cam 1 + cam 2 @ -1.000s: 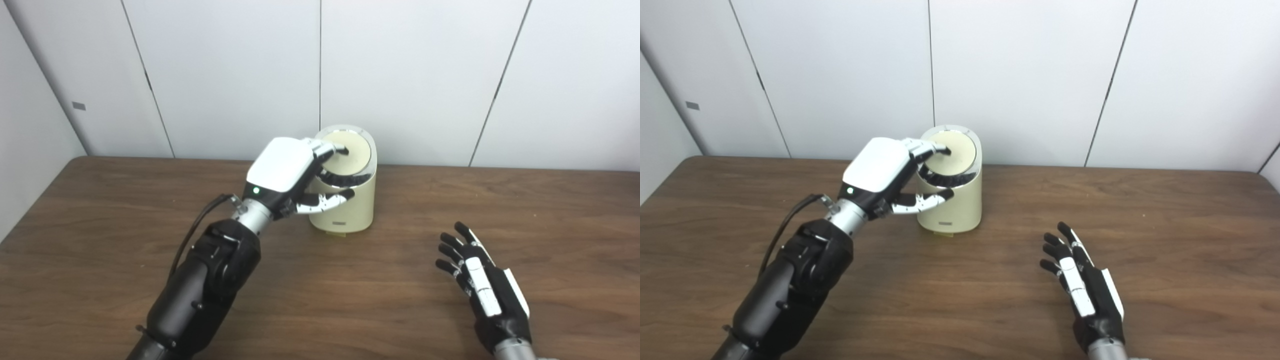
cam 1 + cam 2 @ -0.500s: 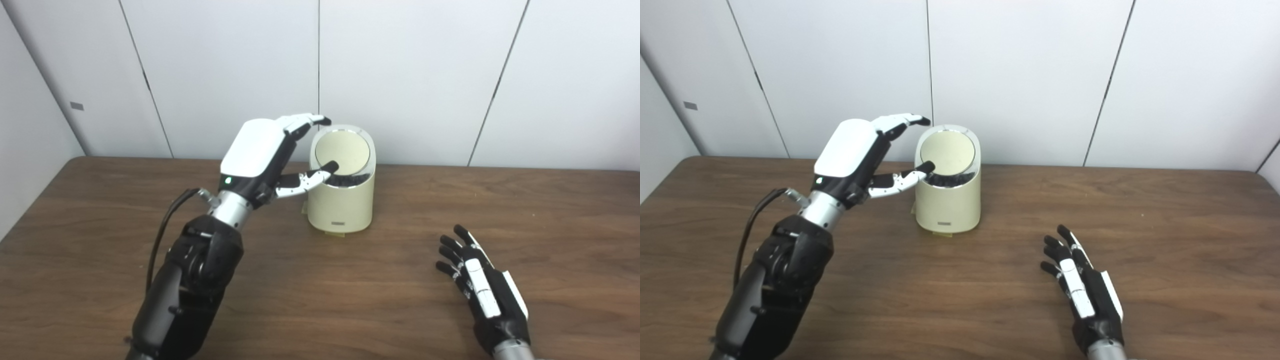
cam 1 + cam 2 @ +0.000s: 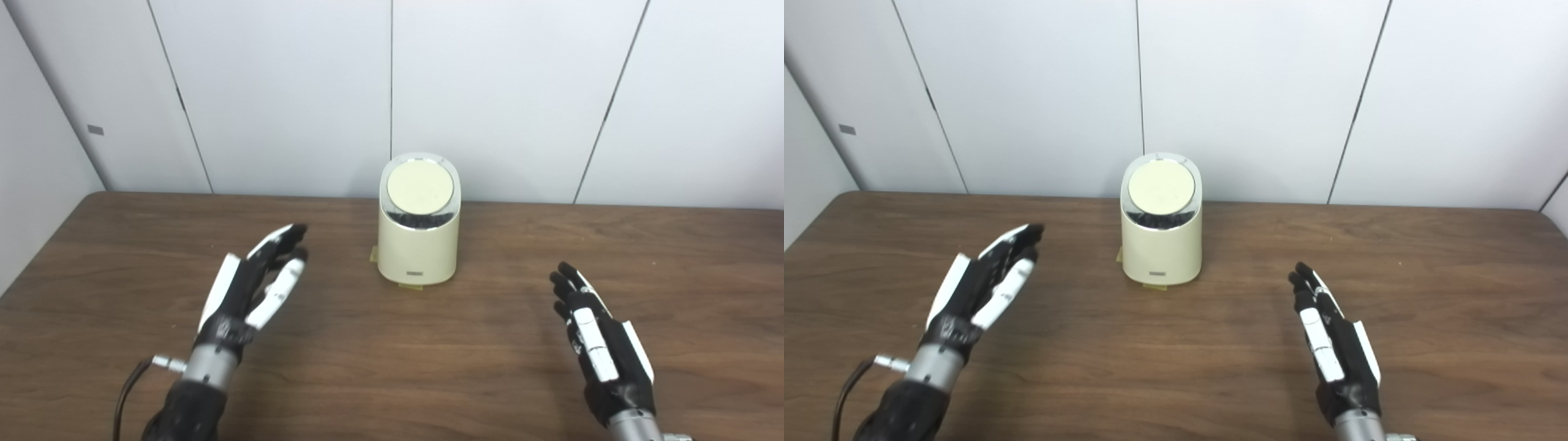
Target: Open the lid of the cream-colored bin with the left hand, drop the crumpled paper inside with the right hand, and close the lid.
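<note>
Left hand released | right hand released | bin lid down, inside hidden

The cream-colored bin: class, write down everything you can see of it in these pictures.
The cream-colored bin is a small rounded container of smooth, plastic-looking material, standing upright on the brown wooden table near the back wall. Its round cream lid tilts toward the camera, shut, inside a shiny silver rim. A small dark label sits low on its front. Something pale shows under its base. Neither hand touches it.
</note>
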